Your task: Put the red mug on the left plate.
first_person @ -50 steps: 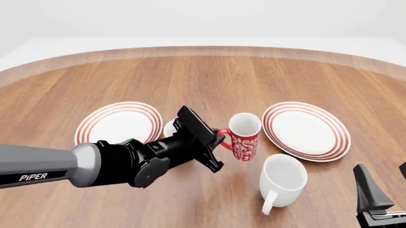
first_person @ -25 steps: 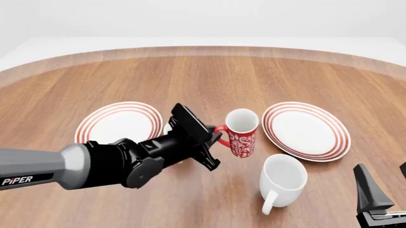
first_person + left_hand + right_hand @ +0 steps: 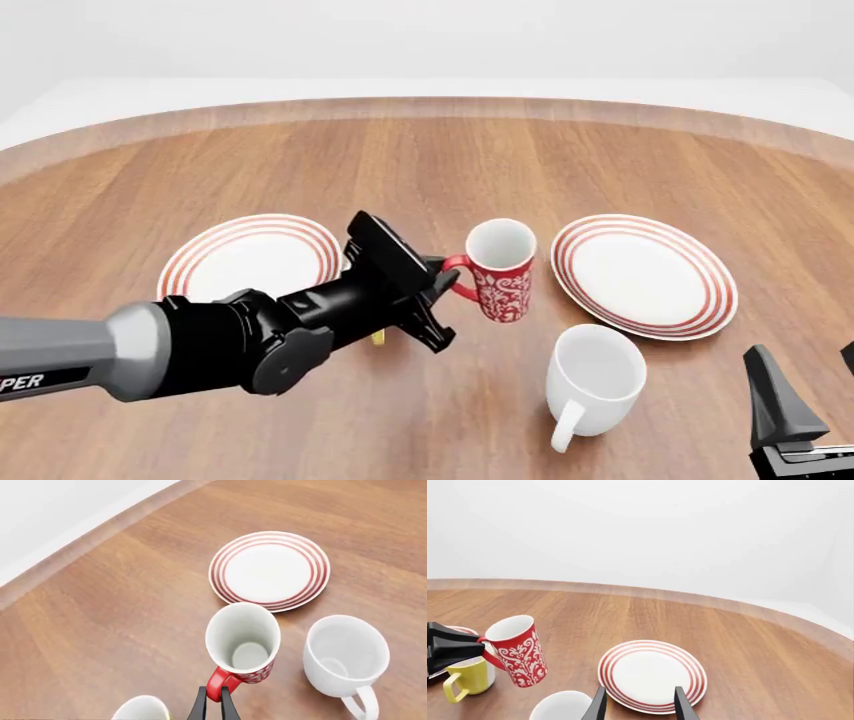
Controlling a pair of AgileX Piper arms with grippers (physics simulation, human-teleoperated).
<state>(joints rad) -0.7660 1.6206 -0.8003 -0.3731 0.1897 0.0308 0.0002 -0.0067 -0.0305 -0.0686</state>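
The red mug (image 3: 502, 272) with white swirls hangs tilted just above the table, between the two plates. My left gripper (image 3: 445, 277) is shut on its red loop handle (image 3: 219, 683). The mug also shows in the left wrist view (image 3: 243, 641) and in the right wrist view (image 3: 518, 651), clear of the wood. The left plate (image 3: 240, 262), white with red rings, lies to the left of the mug, its right edge hidden by my left arm. My right gripper (image 3: 803, 370) is open and empty at the near right corner.
The right plate (image 3: 643, 275) lies right of the red mug. A bigger plain white mug (image 3: 594, 378) stands in front of it. A yellow mug (image 3: 470, 680) stands under my left wrist, nearly hidden in the front view.
My left gripper has lifted the red mug by its handle and carried it a little up and to the left. The right arm has not moved.
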